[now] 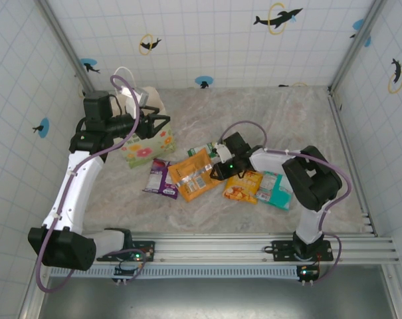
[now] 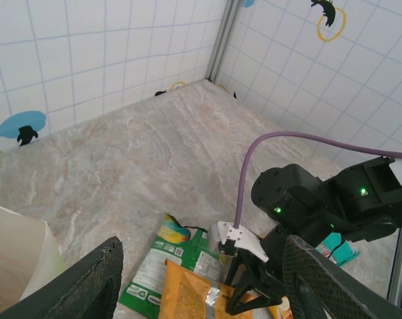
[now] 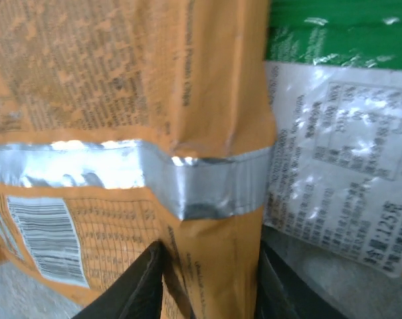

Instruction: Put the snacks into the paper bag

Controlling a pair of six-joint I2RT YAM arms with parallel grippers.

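Packing looks barely begun: the snacks (image 1: 244, 187) lie spread on the bench (image 1: 267, 113) to the right of the paper bag (image 1: 147, 149), and none can be seen inside it. The right gripper (image 3: 210, 286) is closing on the edge of the orange packet (image 1: 191, 174), a short way from the bag. The left gripper (image 2: 201, 266) hangs at the bag's mouth, partly open and empty.

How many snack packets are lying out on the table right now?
5: a purple packet on the left, an orange packet beside it, a green-white packet behind, then a yellow-orange packet and a teal-white packet to the right. More may be hidden.
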